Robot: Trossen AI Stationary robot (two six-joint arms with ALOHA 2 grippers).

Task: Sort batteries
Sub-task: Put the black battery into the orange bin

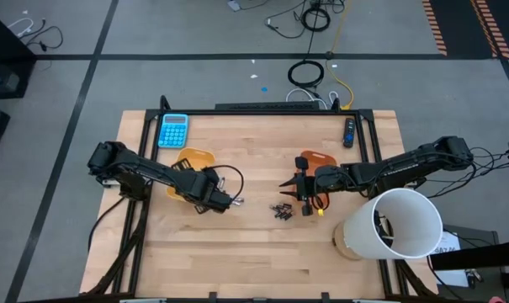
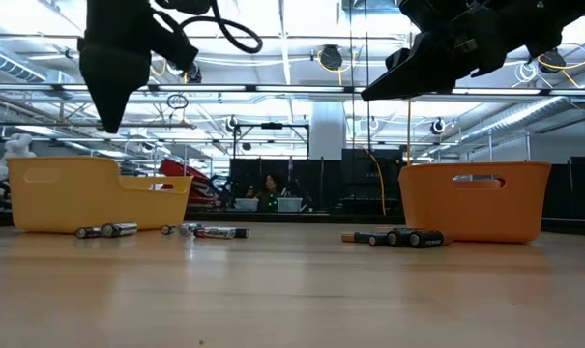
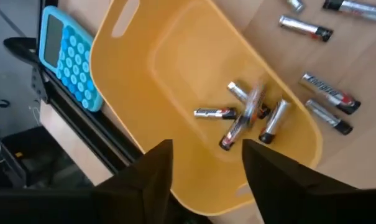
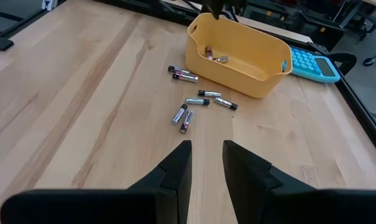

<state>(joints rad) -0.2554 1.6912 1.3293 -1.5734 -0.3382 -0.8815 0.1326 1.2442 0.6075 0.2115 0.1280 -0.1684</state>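
My left gripper (image 3: 206,149) hangs open over the near end of the yellow tray (image 1: 193,162), holding nothing. Several silvery-grey batteries (image 3: 243,115) lie on that tray's floor. More silvery ones (image 3: 327,93) lie on the table beside the tray. A small cluster of dark batteries (image 1: 280,210) lies on the wood near the orange tray (image 1: 315,160). My right gripper (image 1: 285,185) hovers open above the table beside the orange tray, fingers pointing toward the table's left, with nothing between them (image 4: 206,155).
A blue calculator (image 1: 173,130) lies at the far left of the table and a dark remote-like stick (image 1: 349,132) at the far right. A large white cylinder (image 1: 395,223) stands at the near right corner. Bare wood stretches along the near edge.
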